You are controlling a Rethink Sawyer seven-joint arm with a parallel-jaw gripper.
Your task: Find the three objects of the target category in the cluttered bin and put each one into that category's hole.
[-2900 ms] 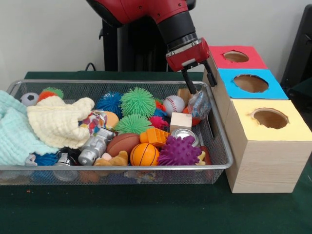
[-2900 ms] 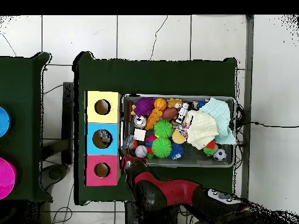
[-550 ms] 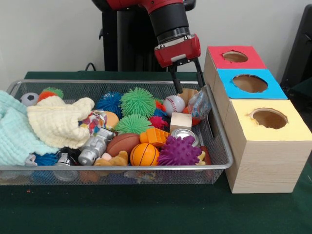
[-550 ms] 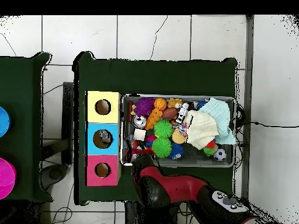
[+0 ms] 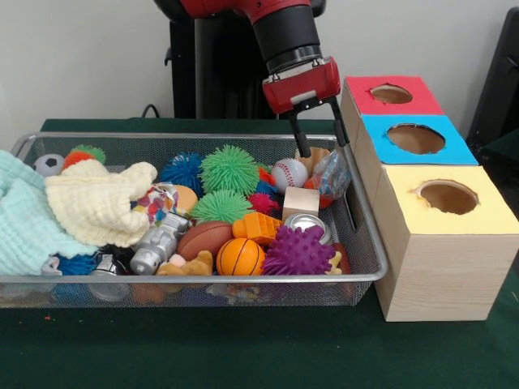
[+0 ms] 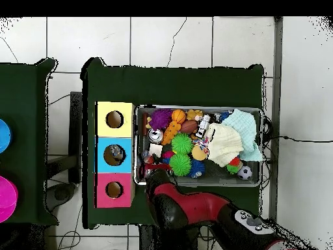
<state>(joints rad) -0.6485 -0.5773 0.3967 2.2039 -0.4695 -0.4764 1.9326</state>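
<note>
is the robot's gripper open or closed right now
Open: in the front view the gripper has two black fingers spread apart, straddling a crinkly wrapper in the bin.

Silver wire-mesh bin (image 5: 369, 243) on dark green table cloth (image 5: 243, 348). Red-housed gripper (image 5: 323, 149) with black fingers on a black and red arm. Three pale wooden boxes: red top (image 5: 389, 96), blue top (image 5: 415, 139), yellow top (image 5: 448, 197). In the bin: green spiky rubber ball (image 5: 229, 168), purple spiky ball (image 5: 298, 251), blue spiky ball (image 5: 182, 170), orange mini basketball (image 5: 240, 257), brown mini football (image 5: 204, 238), white baseball with red stitching (image 5: 289, 173), black-and-white mini soccer ball (image 5: 49, 164), cream knit cloth (image 5: 97, 203), mint green waffle cloth (image 5: 24, 219), silver can (image 5: 306, 224), translucent blue-white crinkly wrapper (image 5: 332, 174).
</note>
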